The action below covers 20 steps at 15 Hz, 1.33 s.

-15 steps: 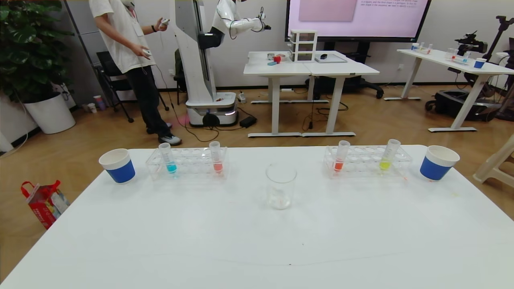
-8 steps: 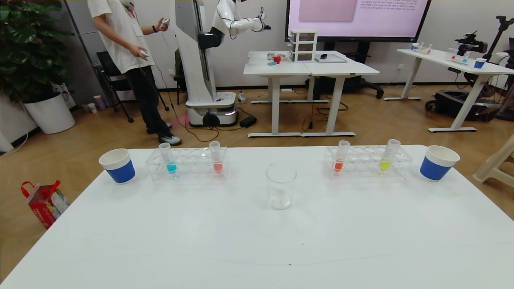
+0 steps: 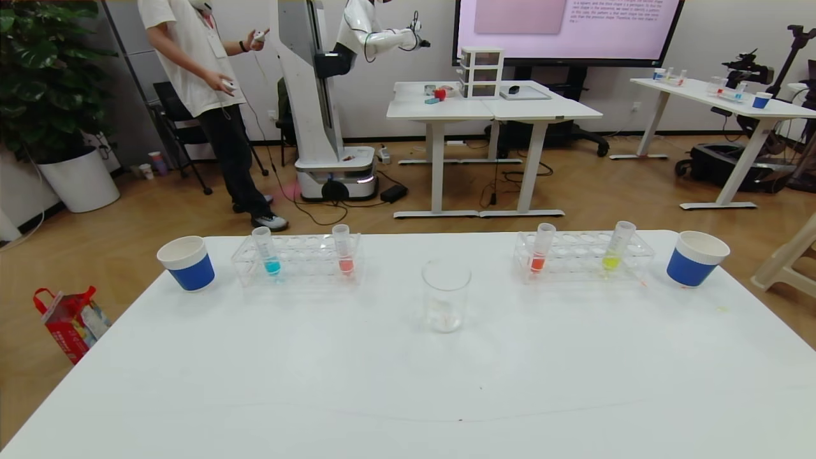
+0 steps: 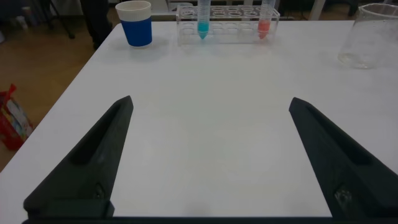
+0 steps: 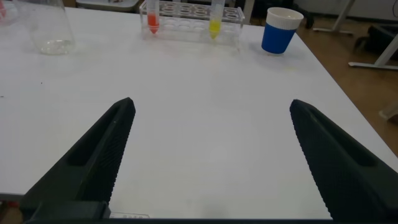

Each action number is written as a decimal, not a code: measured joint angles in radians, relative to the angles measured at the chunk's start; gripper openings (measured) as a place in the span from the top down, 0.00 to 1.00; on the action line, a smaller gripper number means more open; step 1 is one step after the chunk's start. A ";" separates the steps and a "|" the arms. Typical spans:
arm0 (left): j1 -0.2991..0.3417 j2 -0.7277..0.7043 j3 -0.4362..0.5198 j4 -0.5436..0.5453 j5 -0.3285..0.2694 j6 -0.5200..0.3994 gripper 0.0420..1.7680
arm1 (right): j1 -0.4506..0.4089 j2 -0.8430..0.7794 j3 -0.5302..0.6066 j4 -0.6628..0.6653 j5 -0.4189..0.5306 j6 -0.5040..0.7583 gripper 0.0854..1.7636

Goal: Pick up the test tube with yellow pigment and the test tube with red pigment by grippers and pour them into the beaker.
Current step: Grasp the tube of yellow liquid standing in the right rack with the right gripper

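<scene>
The beaker (image 3: 445, 295) stands empty at the table's far middle. The yellow tube (image 3: 616, 250) and a red tube (image 3: 541, 250) stand upright in the clear right rack (image 3: 583, 256); both show in the right wrist view, yellow tube (image 5: 215, 18) and red tube (image 5: 152, 17). Another red tube (image 3: 343, 250) stands in the left rack (image 3: 296, 258), also in the left wrist view (image 4: 265, 17). Neither gripper shows in the head view. My left gripper (image 4: 210, 102) and right gripper (image 5: 211, 104) are open and empty over the near table, far from the racks.
A blue-liquid tube (image 3: 266, 252) stands in the left rack. Blue-and-white paper cups stand at the far left (image 3: 187, 262) and far right (image 3: 695, 257). A person (image 3: 204, 95) and another robot (image 3: 331, 95) are beyond the table.
Nothing on the table has moved. Only the person in the background shifts slightly.
</scene>
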 joint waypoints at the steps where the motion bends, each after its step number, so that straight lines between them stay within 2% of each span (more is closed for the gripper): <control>1: 0.000 0.000 0.000 0.000 0.000 0.000 0.01 | -0.001 0.000 0.000 0.000 0.000 0.000 0.02; 4: 0.000 0.000 0.000 0.000 0.000 0.000 0.01 | -0.001 0.000 -0.018 -0.004 -0.006 0.000 0.02; 7: 0.000 0.000 0.000 0.000 0.000 0.000 0.01 | -0.002 0.030 -0.097 -0.002 -0.009 0.000 0.02; 12: 0.000 0.000 0.000 0.000 0.000 0.000 0.01 | 0.035 0.219 -0.194 -0.043 -0.008 0.001 0.02; 15: 0.000 0.000 0.000 0.000 0.000 0.000 0.01 | 0.065 0.364 -0.215 -0.164 -0.008 0.016 0.02; 20: 0.000 0.000 0.000 0.000 0.000 0.000 0.01 | 0.067 0.649 -0.240 -0.413 -0.009 0.037 0.02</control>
